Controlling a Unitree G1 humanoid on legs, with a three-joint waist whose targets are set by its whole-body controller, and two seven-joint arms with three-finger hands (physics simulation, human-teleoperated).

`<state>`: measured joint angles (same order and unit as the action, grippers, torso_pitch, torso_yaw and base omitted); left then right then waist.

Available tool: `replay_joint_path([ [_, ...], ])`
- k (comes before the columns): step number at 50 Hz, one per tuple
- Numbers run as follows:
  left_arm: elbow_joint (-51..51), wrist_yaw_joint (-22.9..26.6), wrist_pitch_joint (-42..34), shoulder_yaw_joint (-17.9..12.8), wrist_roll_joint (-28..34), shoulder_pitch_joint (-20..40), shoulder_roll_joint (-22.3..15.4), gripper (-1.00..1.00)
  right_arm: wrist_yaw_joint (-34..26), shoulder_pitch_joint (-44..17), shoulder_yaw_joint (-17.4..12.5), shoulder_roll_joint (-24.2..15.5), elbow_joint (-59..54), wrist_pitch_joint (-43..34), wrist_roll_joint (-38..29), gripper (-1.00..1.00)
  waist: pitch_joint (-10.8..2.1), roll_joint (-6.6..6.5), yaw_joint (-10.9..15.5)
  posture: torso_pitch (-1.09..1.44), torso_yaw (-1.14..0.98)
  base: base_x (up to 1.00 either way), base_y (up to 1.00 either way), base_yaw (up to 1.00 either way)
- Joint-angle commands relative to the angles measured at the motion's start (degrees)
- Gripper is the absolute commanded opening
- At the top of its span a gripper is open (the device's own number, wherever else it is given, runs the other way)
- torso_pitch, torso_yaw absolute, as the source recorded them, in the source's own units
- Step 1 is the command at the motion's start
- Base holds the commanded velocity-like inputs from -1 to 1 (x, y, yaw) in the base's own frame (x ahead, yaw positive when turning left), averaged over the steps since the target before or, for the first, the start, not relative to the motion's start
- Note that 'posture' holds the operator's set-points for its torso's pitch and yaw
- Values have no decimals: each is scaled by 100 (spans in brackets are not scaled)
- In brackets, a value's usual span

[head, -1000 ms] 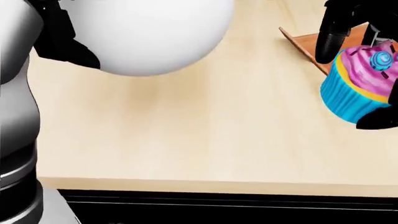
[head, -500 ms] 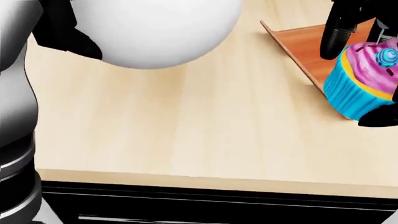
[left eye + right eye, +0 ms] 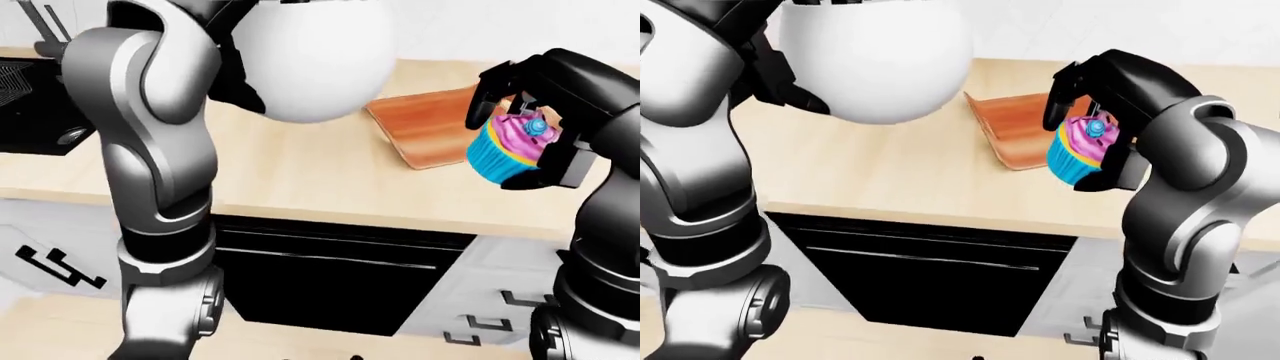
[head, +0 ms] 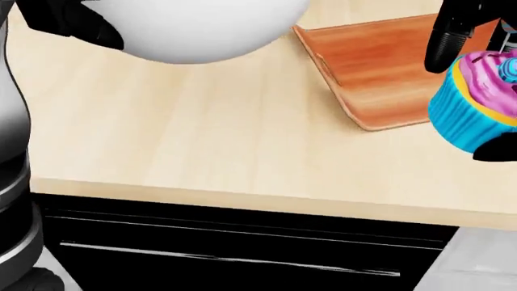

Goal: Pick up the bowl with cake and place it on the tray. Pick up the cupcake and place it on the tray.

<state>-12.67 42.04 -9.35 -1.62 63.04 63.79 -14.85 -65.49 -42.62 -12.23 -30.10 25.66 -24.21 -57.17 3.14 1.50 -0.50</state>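
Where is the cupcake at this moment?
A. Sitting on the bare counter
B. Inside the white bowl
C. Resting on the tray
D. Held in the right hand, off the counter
D. The right hand has its dark fingers closed round the cupcake, which hangs in the air beside the tray rather than resting on it, while the left hand carries the white bowl.

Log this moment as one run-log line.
left hand: holds big white round bowl | right hand: grips pink-frosted blue-cased cupcake | orange wooden tray: bare
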Motion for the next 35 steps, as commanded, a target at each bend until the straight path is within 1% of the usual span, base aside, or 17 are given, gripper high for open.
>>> replay_joint_path([
  [1,-108,-202,-1,-107,29,155,-61,-100,128,-196,-59,-64,173,19,-30,-100,-100,28,59,0,0,-63,-43,0],
  [3,-103,-188,-9,-107,28,173,-64,-100,131,-186,-57,-61,179,12,-38,-100,13,-261,114,0,0,-59,-52,0],
  [4,-100,-194,-5,-106,25,172,-64,-100,144,-182,-60,-57,175,16,-32,-100,-35,-503,141,0,0,-59,-52,0],
  [5,-98,-196,-8,-109,25,179,-65,-100,166,-167,-61,-51,168,28,-24,-100,-80,-565,228,0,0,-58,-55,0],
  [9,-129,-201,-7,-95,35,131,-44,-100,218,-170,-70,-47,154,23,-19,-100,-273,-508,255,0,0,-37,-63,0],
  [12,-140,-188,-9,-96,38,134,-39,-100,261,-182,-73,-55,130,13,-17,-100,-57,-376,357,0,0,-2,-77,0],
  [18,-153,-189,-2,-97,42,126,-42,-100,251,-183,-68,-56,167,-31,-20,-100,-52,-110,455,0,0,0,-81,0],
  [20,-163,-188,-4,-92,47,112,-33,-100,282,-166,-73,-56,152,-16,-8,-100,-87,118,488,0,0,0,-81,0],
  [22,-162,-193,1,-90,49,100,-28,-100,274,-172,-76,-60,163,-30,-7,-100,-73,564,530,0,0,0,-81,0],
  [23,-167,-191,-1,-89,51,93,-24,-100,275,-171,-75,-62,164,-31,-5,-100,26,223,458,0,0,0,-80,0],
  [24,-172,-182,-5,-90,53,96,-23,-100,292,-161,-71,-54,156,-28,-1,-100,-38,259,490,0,0,0,-81,0],
  [28,-165,-181,3,-91,54,100,-22,-100,284,-192,-63,-18,169,-109,4,-100,-29,-11,407,0,0,9,-61,0],
  [29,-145,-189,8,-94,49,115,-25,-100,280,-187,-58,13,172,-152,23,-100,119,37,387,0,0,0,0,0],
  [30,-135,-178,2,-96,46,140,-30,-100,293,-185,-47,10,180,-148,27,-100,66,151,311,0,0,0,0,0],
  [33,-134,-178,7,-105,37,144,-48,-100,425,-189,-40,-33,87,-101,-9,-100,136,214,210,0,0,0,0,0],
  [34,-138,-175,4,-106,36,143,-51,-100,444,-261,-66,-12,89,-182,-12,-100,54,229,190,0,0,0,45,0],
  [35,-136,-190,15,-103,35,123,-52,-100,426,-292,-55,-61,91,-181,-39,-100,59,255,352,0,0,0,0,100],
])
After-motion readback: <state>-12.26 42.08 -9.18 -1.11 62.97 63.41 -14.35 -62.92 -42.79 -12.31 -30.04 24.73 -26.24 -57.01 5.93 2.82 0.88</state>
